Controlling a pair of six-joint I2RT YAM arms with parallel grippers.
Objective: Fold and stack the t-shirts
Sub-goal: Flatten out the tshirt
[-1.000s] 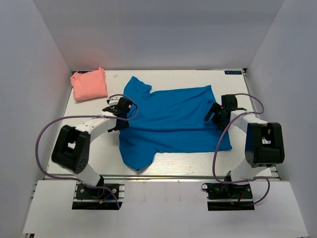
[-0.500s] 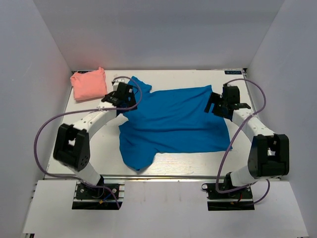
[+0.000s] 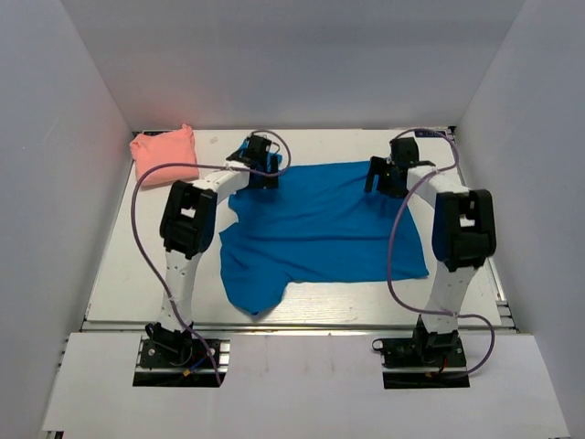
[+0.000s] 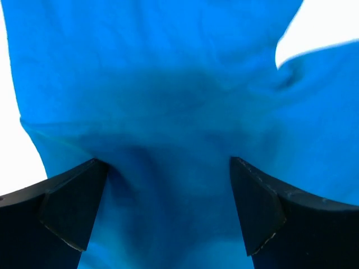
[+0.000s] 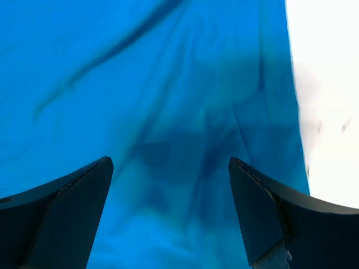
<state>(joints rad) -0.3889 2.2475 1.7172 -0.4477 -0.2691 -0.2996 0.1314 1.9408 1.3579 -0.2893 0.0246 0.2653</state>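
The blue t-shirt (image 3: 320,224) is spread out across the middle of the worktop (image 3: 137,256), with 1 sleeve pointing toward the near-left corner and its straight hem lying toward the right edge. The pink t-shirt (image 3: 164,157) is seen as a small square bundle in the far-left corner of the worktop, apart from the blue one and touched by neither arm.

The left arm (image 3: 187,219) is stretched toward the far edge, and the left fingers (image 4: 67,213) are held over the far-left part of the blue t-shirt, at its other sleeve. In the left wrist view these 2 fingers are spread wide, with wrinkled blue cloth filling the gap between them and nothing pinched. Bare white worktop is seen past the cloth at the left and at the upper right of that view.

The right arm (image 3: 462,229) is likewise stretched toward the far edge, and the right fingers (image 5: 269,213) are held over the far-right corner of the blue t-shirt. In the right wrist view they too are spread wide, with creased blue cloth and a dark shadow between them, and no cloth is gripped. The cloth's edge and bare worktop are seen along the right side of that view.

Whether any fingertip rests on the cloth cannot be told.
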